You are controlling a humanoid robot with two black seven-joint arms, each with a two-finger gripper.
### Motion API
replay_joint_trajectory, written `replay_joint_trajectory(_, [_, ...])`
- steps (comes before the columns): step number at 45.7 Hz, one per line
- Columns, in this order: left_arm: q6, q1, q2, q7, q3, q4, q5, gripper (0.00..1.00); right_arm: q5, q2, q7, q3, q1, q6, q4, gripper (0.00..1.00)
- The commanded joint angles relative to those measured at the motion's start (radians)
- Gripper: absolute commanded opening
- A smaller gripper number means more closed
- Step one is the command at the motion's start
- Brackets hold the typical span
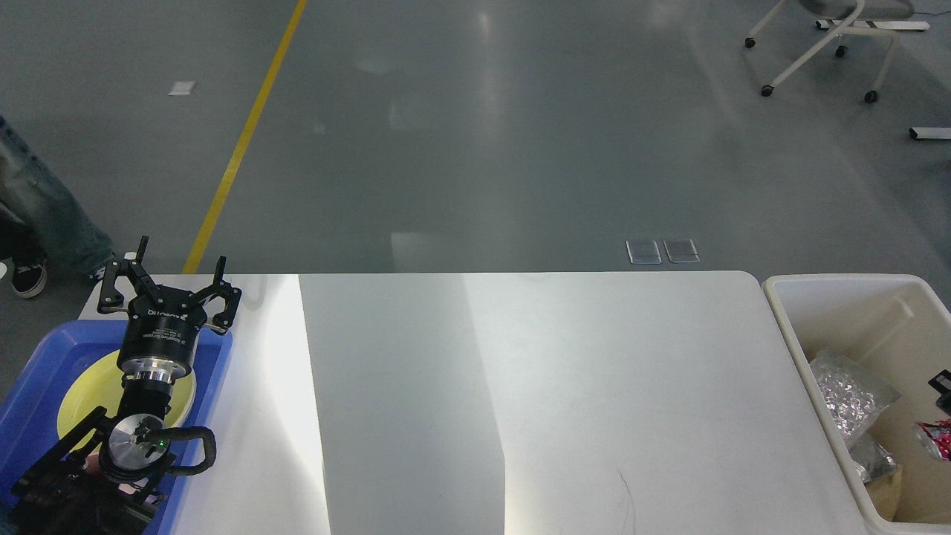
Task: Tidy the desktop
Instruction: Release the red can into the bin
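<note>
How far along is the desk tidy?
Looks mostly done: the desktop shows nothing loose, a yellow plate sits in the blue tray, and wrappers lie in the cream bin. In hand: nothing; the left gripper is open over the tray. Left: nothing visible.

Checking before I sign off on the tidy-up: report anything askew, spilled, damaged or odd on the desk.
Nothing spilled or askew. The desktop shows only glare and a thin dark hairline mark near its front edge, scratch or hair, cannot tell. The yellow plate lies in the blue tray; crumpled wrappers sit in the cream bin.
</note>
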Motion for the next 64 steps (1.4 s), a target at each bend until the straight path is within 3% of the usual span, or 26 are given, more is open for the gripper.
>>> replay_joint_trajectory(1, [0.000,0.000,0.000,0.000,-0.001,0.000,0.000,0.97,0.004,0.096,0.001,0.006,-0.093,-0.064,-0.129,0.00])
replay_joint_trajectory(8, [0.000,-0.001,0.000,0.000,-0.001,0.000,0.000,0.97,0.004,0.138,0.001,0.004,-0.133,-0.144,-0.134,0.00])
replay_joint_trajectory(32, [0.000,0.000,0.000,0.000,0.000,0.000,0.000,0.97,0.004,0.178,0.001,0.006,-0.187,-0.173,-0.135,0.00])
replay_joint_trajectory(39, [0.000,0.000,0.000,0.000,0.000,0.000,0.000,0.97,0.003,0.204,0.000,-0.005,-0.205,-0.187,-0.135,0.06])
replay_joint_trajectory(40, [0.000,0.000,0.000,0.000,-0.001,0.000,0.000,0.97,0.003,0.205,0.000,-0.006,-0.208,-0.187,-0.135,0.10])
replay_joint_trajectory(42, [0.000,0.000,0.000,0.000,-0.001,0.000,0.000,0.97,0.004,0.205,0.001,-0.005,-0.210,-0.190,-0.135,0.29])
replay_joint_trajectory(47, [0.000,0.000,0.000,0.000,-0.001,0.000,0.000,0.97,0.004,0.205,0.001,-0.003,-0.207,-0.211,-0.135,1.00])
replay_joint_trajectory(64, [0.000,-0.001,0.000,0.000,0.000,0.000,0.000,0.97,-0.010,0.196,0.010,0.000,-0.197,-0.207,-0.118,1.00])
